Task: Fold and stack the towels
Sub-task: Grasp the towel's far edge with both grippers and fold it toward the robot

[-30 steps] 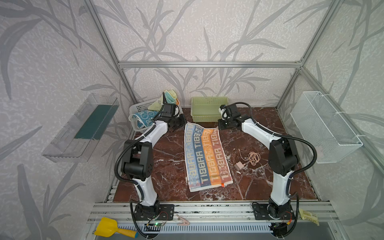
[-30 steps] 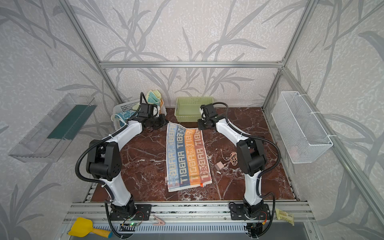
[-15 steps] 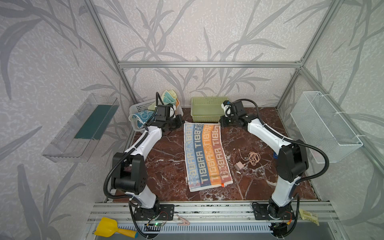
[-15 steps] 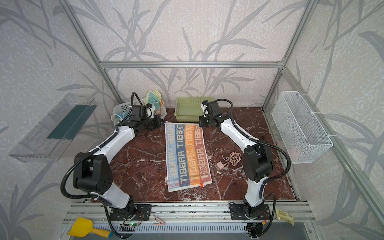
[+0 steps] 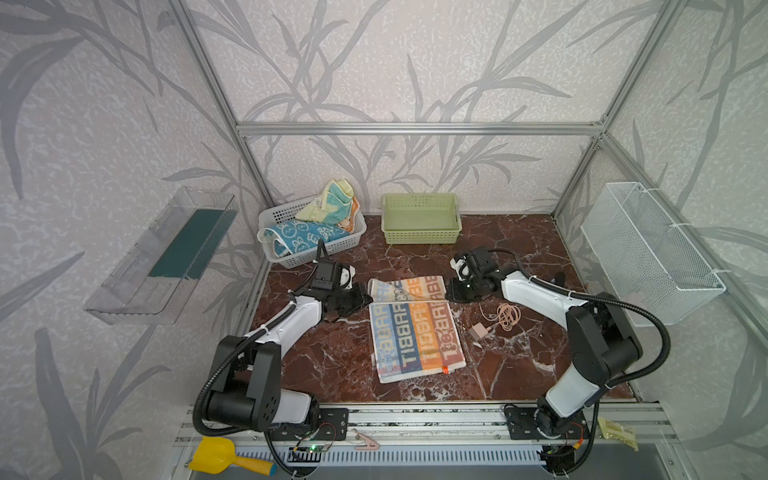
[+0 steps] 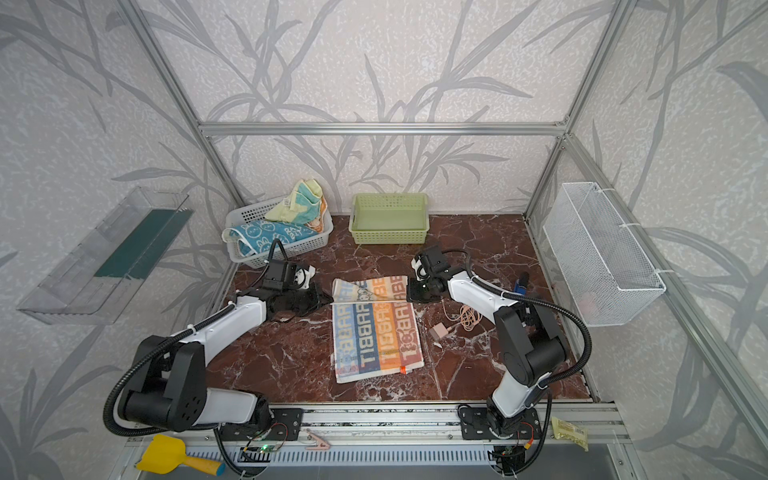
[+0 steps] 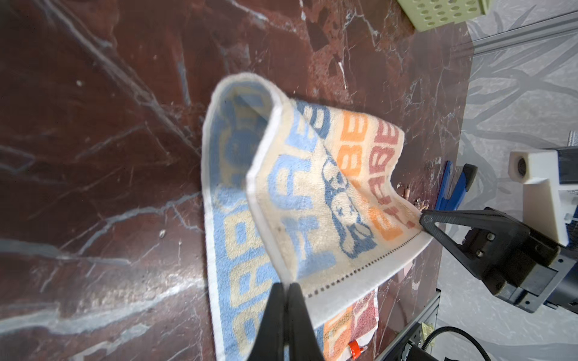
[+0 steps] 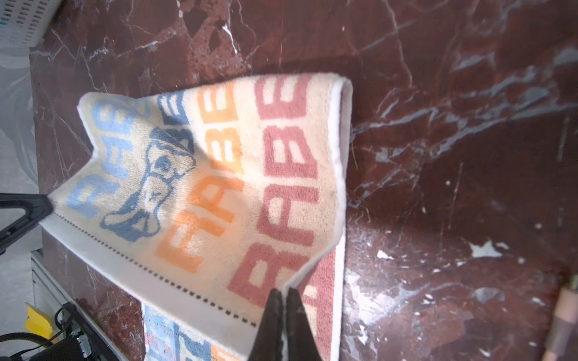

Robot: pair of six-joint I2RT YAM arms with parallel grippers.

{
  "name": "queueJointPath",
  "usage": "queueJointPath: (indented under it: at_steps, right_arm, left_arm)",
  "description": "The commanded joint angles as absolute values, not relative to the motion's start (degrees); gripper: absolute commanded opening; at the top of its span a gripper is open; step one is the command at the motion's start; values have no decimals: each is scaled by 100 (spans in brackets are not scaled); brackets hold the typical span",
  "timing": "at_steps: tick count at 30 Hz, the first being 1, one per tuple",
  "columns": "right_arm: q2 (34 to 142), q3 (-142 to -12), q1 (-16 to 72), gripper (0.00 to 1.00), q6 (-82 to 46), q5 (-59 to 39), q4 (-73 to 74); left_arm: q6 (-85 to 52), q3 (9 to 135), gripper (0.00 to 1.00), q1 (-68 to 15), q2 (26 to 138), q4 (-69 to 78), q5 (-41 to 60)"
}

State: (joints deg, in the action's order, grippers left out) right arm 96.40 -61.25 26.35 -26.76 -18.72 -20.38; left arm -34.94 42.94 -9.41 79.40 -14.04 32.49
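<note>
Wrist and top views show left pincer [image 7: 286, 286], right pincer [image 8: 283, 292] pinching striped towel [image 8: 219, 187] corners.

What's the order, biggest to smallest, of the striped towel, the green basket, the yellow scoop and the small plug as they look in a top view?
In a top view:
1. striped towel
2. green basket, which sits farther back and so looks smaller
3. yellow scoop
4. small plug
</note>
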Motion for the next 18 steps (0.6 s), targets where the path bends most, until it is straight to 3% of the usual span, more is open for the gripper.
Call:
queueJointPath:
  at_steps: [1, 10, 18]
  right_arm:
    - [9279, -6116, 2584, 0, -2850, -1658, -2108]
    - [8775, -6666, 2658, 0, -2630, -1345, -2628]
    - [8185, -6020, 2724, 0, -2696, -1276, -2844]
  left_arm:
    - [-3588, 4317, 0, -864, 7670, -1344, 3028]
    - [-3442, 5049, 0, -892, 7388, -2264, 2870]
    - [-3627, 4360, 0, -1188, 7102, -2347, 2803]
